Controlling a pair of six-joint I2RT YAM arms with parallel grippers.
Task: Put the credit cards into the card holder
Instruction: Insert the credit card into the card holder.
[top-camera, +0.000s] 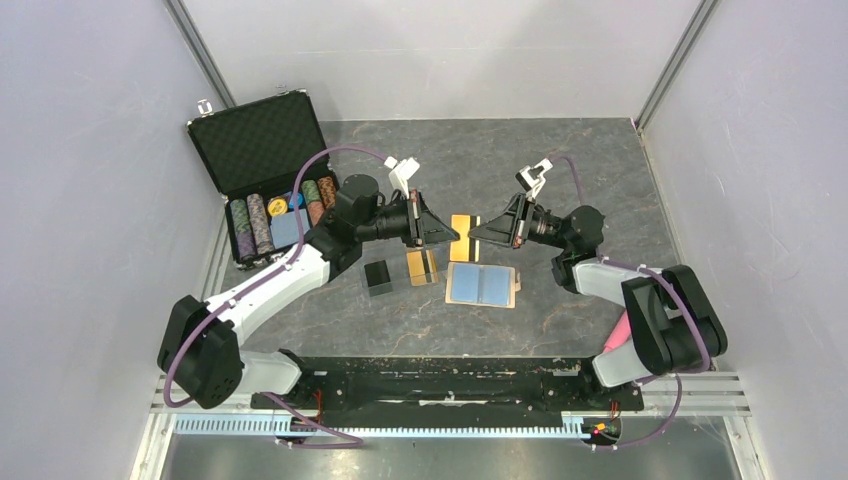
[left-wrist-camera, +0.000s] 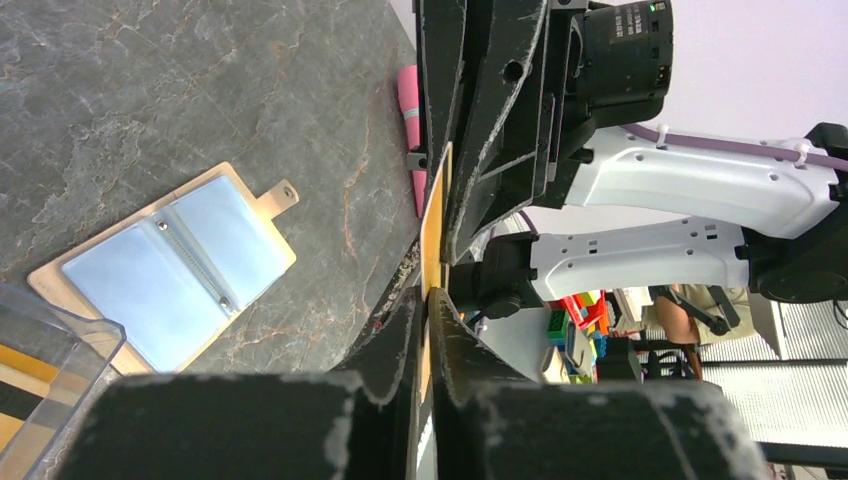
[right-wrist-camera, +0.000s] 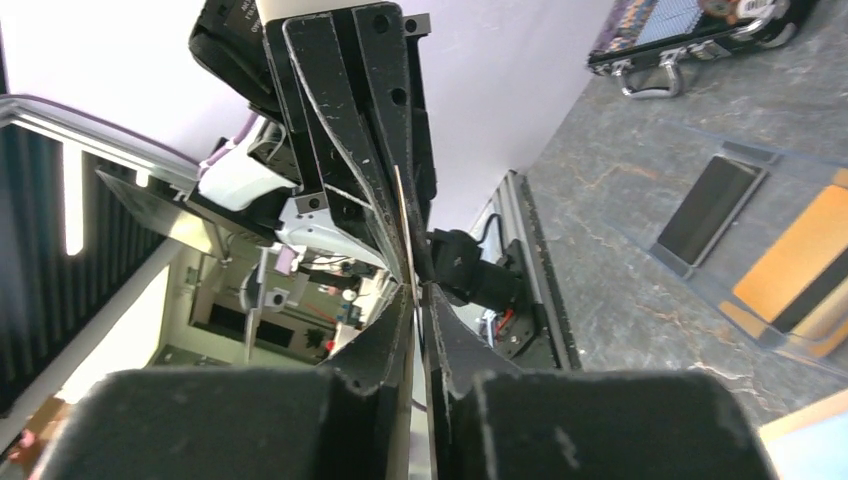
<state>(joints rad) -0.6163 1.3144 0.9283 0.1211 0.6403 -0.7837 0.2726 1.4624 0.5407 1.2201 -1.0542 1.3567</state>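
Note:
A gold-orange credit card (top-camera: 463, 238) hangs in the air between my two grippers. My left gripper (top-camera: 448, 236) is shut on one edge of it. My right gripper (top-camera: 476, 236) is shut on the opposite edge. The left wrist view shows the card (left-wrist-camera: 434, 225) edge-on, running from my left gripper (left-wrist-camera: 432, 296) up into the right one's jaws. In the right wrist view it is a thin edge (right-wrist-camera: 404, 225) above my right gripper (right-wrist-camera: 418, 290). The tan card holder (top-camera: 482, 285) lies open, blue lining up, just below the grippers. A black card (top-camera: 378, 275) lies to its left.
A second gold card with a dark stripe (top-camera: 422, 266) and the black card sit in a clear plastic tray (right-wrist-camera: 700, 170). A black foam-lined case (top-camera: 262, 140) with poker chips (top-camera: 260, 222) stands at the back left. A pink object (top-camera: 618, 332) lies by the right arm's base.

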